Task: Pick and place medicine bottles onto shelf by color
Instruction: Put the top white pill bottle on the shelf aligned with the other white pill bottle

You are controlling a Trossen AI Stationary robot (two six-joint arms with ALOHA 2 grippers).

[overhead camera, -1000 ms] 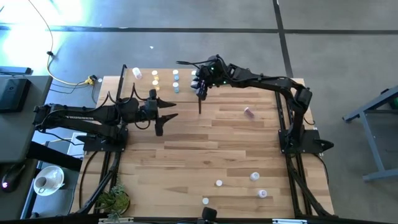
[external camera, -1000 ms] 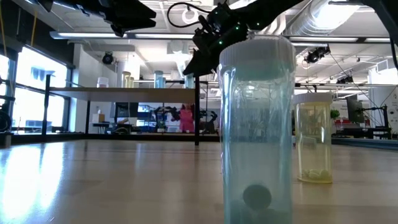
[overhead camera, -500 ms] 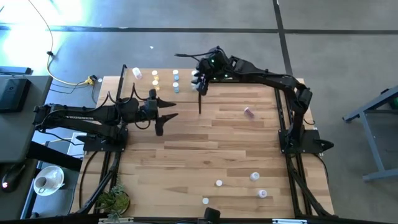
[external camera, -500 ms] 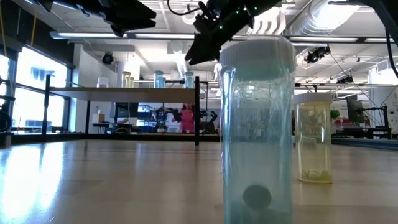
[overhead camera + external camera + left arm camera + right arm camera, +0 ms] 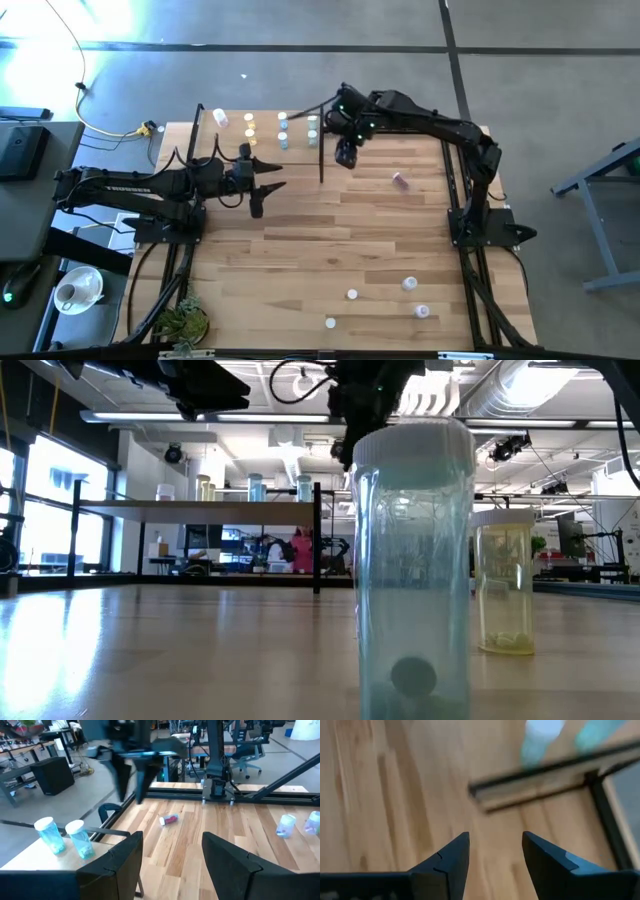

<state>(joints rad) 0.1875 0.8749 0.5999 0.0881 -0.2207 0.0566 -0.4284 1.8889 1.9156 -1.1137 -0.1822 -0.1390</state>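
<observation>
The shelf [image 5: 262,140], a light-wood board on black posts, stands at the table's far edge and carries several upright bottles: white [image 5: 220,117], yellow [image 5: 249,121] and light blue [image 5: 283,121]. A pink bottle [image 5: 400,180] lies on its side on the table, also visible in the left wrist view [image 5: 169,819]. My right gripper [image 5: 345,157] hangs open and empty just right of the shelf's right end, fingers pointing down [image 5: 492,855]. My left gripper [image 5: 268,187] is open and empty [image 5: 172,855] in front of the shelf.
Several more bottles stand near the table's front edge [image 5: 409,284], [image 5: 352,294], [image 5: 422,311]. In the low view a light blue one [image 5: 412,560] and a yellow one [image 5: 503,580] stand close to the camera. A potted plant [image 5: 183,322] sits at the near left corner.
My right gripper has drawn away from the shelf's right end, going toward the table's right and near side. It has swung from slanting over the shelf to pointing down at the table.
</observation>
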